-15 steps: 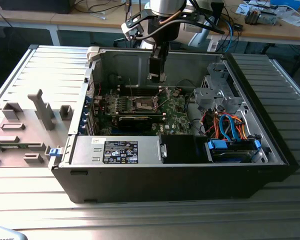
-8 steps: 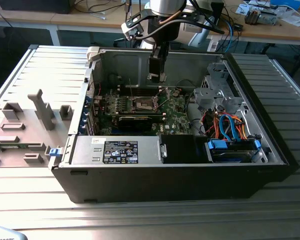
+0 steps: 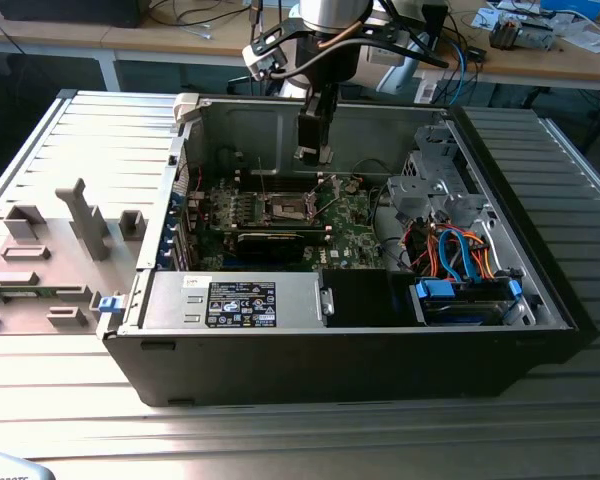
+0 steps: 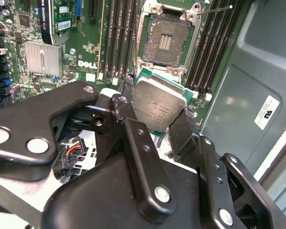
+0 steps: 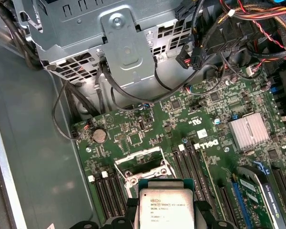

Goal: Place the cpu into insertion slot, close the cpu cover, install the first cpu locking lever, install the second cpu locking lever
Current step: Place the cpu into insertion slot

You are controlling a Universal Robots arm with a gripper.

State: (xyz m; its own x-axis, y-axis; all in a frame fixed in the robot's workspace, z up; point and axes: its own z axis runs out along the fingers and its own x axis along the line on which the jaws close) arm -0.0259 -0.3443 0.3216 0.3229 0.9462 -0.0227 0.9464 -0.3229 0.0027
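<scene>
Silvery-tan metal faces up toward both wrist cameras. The cpu (image 4: 156,106) is pinched between the gripper (image 4: 157,118), whose black fingers (image 4: 183,133) are closed on two opposite edges of the chip and hold nothing else. In the exterior view the gripper (image 3: 313,152) hangs inside the open case (image 3: 330,365), above the green board (image 3: 352,238) and near the insertion slot (image 3: 288,208). The chip is clear of the socket and not seated.

You should treat this part as light and stiff, but delicate, I'd judge. The metal lid is smooth and probably slick, and the hidden underside with its contacts is likely the fragile face, as is the socket's dark centre (image 4: 166,40). The safe hold is the one you have, on the thin green rim at the edges, never across the flat faces.

Being square, the chip has no real long axis, so the only bearings are its lid-up face and its corners. In the first wrist view the cpu (image 5: 164,207) lies just short of the shiny socket frame (image 5: 142,166), with its edges running roughly along the frame's. I cannot tell whether it is truly squared or level. A thin wire lever (image 4: 219,9) sticks out beside the socket, apart from the chip.
</scene>
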